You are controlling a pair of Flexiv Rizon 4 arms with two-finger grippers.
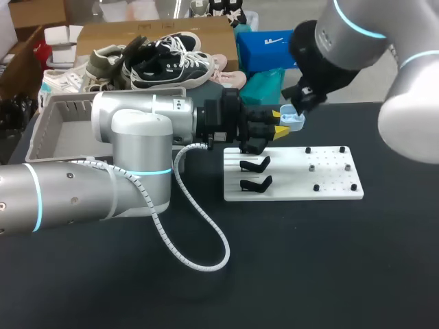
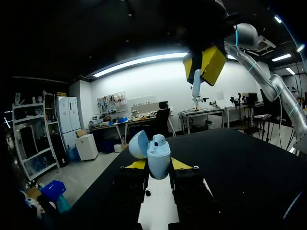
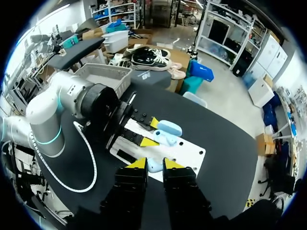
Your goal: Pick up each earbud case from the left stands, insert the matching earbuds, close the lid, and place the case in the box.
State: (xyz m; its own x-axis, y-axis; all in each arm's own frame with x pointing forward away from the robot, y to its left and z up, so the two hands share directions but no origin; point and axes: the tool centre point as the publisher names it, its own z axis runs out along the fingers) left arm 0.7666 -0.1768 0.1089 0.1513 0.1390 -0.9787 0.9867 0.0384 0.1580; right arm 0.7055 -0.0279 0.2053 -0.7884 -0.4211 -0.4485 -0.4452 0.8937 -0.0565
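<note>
My left gripper (image 1: 280, 121) is shut on a light blue earbud case (image 1: 295, 120), held above the back left of the white board (image 1: 322, 185). In the left wrist view the case (image 2: 159, 160) stands upright between the yellow tips of the left gripper (image 2: 158, 166), with its lid (image 2: 138, 143) open. My right gripper (image 3: 153, 164) hangs just above the case (image 3: 165, 135), shut on a small light blue earbud (image 3: 154, 167). From the left wrist view, the right gripper (image 2: 204, 64) is above and ahead of the case. Two black stands (image 1: 256, 164) on the board are bare.
A grey basket (image 1: 62, 116) sits at the table's back left, behind my left arm. The board's right half carries small black pegs (image 1: 315, 187). A white coiled cable (image 1: 199, 253) loops from the left arm onto the dark tabletop.
</note>
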